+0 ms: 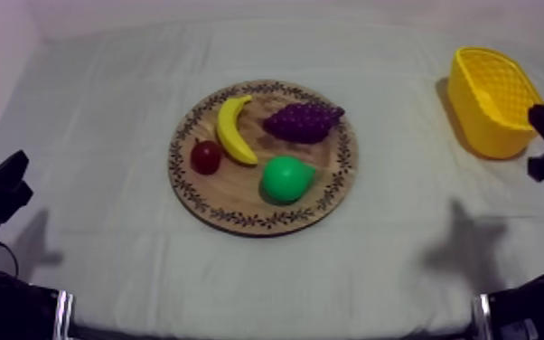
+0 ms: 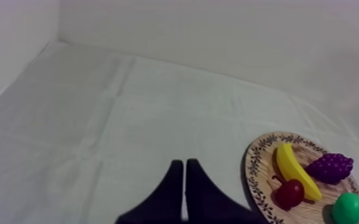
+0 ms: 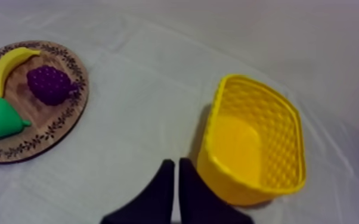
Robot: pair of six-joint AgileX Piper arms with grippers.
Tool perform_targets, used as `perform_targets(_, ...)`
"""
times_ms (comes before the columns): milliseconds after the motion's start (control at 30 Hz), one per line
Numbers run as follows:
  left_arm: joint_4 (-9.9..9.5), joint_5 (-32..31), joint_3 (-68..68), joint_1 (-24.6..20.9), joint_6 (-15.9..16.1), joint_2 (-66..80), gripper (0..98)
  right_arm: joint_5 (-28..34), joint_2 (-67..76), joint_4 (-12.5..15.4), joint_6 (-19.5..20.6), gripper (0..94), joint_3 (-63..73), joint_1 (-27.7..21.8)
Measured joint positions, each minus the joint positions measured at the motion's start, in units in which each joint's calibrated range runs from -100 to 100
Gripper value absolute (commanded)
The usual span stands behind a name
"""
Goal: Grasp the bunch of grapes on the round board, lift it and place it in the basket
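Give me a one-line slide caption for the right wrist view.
Right gripper, shut, raised near the yellow basket; bunch of grapes on the wooden board with banana and pear.

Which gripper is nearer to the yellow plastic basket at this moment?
Right. The right gripper hovers up in the air near the yellow basket. The left gripper rests far off at the opposite side, with the round wooden board lying between it and the basket.

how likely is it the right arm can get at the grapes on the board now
Probably yes: the purple toy grape bunch lies uncovered on the round wooden board, on the side nearer the shut right end effector, with bare grey-white cloth between.
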State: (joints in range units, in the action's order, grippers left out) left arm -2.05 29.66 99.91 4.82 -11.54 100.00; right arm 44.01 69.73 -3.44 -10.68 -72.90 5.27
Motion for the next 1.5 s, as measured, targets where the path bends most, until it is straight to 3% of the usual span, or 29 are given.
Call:
perform_targets(733,0.0,0.0,0.0,0.0,0.03,0.0,0.1,7.8,-27.29,-4.49,-0.57,0.5,25.74,10.92)
perform_targets(1200,0.0,-0.01,0.0,0.0,0.03,0.0,0.1,12.23,-44.55,-5.29,-2.93,0.7,39.85,15.02)
perform_targets(1500,0.0,-0.01,0.0,0.0,-0.01,0.0,0.1,14.49,-54.99,-4.42,-5.1,0.7,48.45,16.75)
